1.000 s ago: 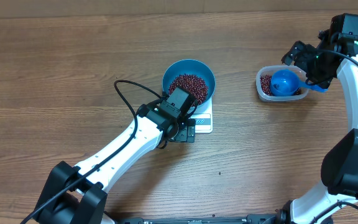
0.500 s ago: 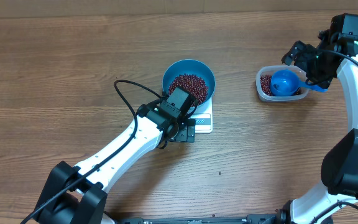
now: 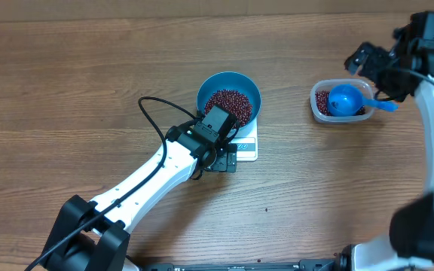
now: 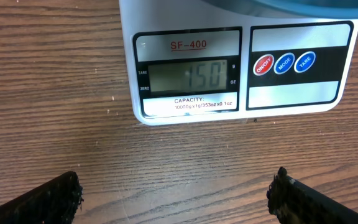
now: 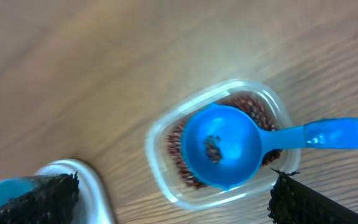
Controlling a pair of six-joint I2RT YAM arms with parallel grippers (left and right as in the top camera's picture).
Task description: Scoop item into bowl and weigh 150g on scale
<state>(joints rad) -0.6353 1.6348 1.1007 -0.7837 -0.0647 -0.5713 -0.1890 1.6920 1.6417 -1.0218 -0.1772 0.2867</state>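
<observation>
Checking weight: bowl [image 3: 241,84] of beans [image 3: 228,102] sits on scale [image 4: 291,93], display [image 4: 190,76] reading 150; left tool [image 4: 176,194] wide, empty, hovering before scale; right tool [image 5: 169,193] wide, empty, above scoop [image 5: 222,146] in tub [image 5: 156,144]. Touch nothing; reading best left undisturbed.

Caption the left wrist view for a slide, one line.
White scale reading 150 with the blue bowl on it, wooden table in front, framed by the open left gripper.
</observation>
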